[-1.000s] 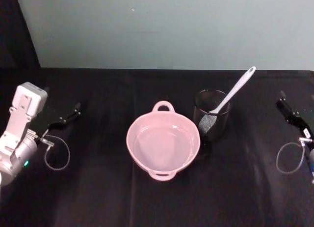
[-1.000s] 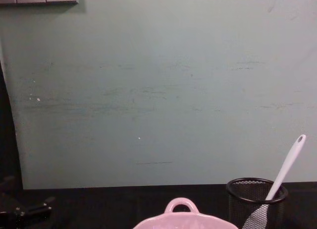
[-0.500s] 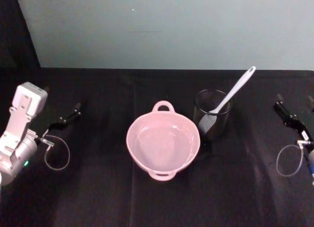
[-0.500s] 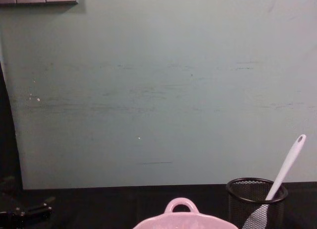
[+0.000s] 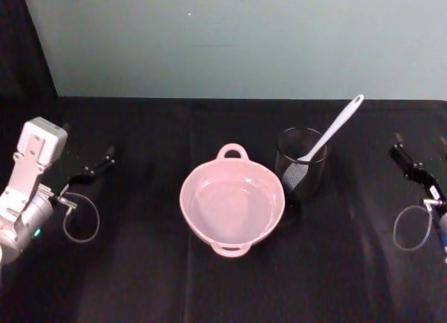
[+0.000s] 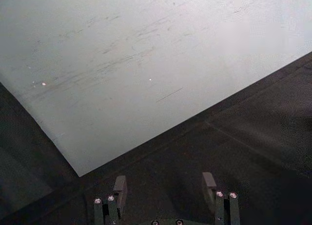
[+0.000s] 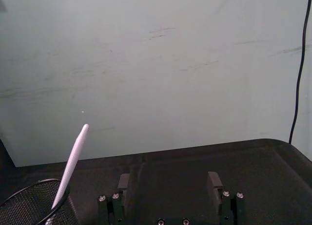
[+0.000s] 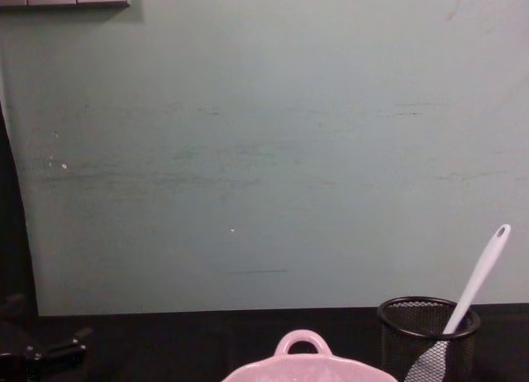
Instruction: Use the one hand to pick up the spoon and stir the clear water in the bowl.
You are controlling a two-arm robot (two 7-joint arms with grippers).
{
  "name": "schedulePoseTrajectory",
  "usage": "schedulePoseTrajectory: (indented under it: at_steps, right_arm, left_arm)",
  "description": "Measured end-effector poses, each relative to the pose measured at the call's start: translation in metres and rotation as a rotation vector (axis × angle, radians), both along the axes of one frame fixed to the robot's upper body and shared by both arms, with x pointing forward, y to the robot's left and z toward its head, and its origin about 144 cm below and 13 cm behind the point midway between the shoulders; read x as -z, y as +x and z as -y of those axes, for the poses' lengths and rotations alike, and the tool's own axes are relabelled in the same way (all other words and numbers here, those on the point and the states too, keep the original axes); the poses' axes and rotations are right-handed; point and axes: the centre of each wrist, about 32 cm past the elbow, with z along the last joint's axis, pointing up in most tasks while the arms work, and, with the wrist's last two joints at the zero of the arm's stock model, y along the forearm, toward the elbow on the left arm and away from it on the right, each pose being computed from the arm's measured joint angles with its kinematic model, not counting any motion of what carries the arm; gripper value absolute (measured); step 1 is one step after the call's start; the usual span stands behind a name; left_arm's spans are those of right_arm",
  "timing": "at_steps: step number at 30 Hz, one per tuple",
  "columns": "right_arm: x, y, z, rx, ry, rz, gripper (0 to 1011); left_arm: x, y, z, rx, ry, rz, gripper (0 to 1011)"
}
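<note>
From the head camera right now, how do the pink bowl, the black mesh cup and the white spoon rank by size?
Largest to smallest, as they look from the head view:
1. Glossy pale pink bowl, clearly the widest.
2. Long slim white plastic spoon, by length; it stands in the cup.
3. Black wire-mesh cylindrical cup, though bulkier than the spoon.

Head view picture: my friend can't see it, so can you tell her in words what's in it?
A pale pink glossy bowl of clear water sits mid-table on a black cloth, with a long white plastic spoon standing tilted in a black wire-mesh cup to its right. The left gripper and right gripper sit open at the table's far sides, holding nothing.
</note>
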Motion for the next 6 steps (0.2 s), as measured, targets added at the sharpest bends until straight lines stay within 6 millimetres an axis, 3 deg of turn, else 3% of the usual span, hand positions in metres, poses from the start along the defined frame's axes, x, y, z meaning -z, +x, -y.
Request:
schedulePoseTrajectory:
  at_steps: [6]
  right_arm:
    - [-0.0001, 0.0, -0.0001, 0.0, 0.001, 0.0, 1003]
  left_arm:
    - [0.0, 0.0, 0.0, 0.0, 0.0, 0.0, 1011]
